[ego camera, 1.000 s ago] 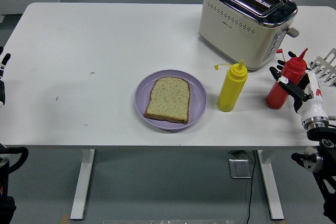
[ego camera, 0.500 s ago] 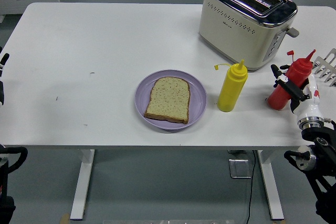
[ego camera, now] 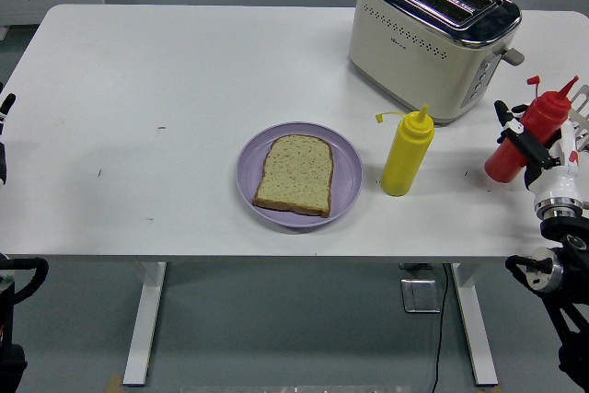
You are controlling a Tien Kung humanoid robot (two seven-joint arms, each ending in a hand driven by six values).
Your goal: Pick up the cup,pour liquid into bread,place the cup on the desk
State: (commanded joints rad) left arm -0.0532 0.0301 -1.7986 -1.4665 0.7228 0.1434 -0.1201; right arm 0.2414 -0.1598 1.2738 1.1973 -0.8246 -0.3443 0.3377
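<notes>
A red squeeze bottle is tilted to the right near the table's right edge, with my right hand shut on it; whether its base still touches the table I cannot tell. A yellow squeeze bottle stands upright right of the plate. One slice of bread lies flat on a purple plate at the table's middle front. My left arm rests at the left edge, only a small part showing. No cup is in view.
A cream and chrome toaster stands at the back right, behind the bottles. A metal rack pokes in at the right edge, beside the red bottle. The white table is bare on its left half.
My right hand has drawn the red bottle to the right and a little up, and the bottle leans further to the right. The yellow bottle, plate and bread have not moved.
</notes>
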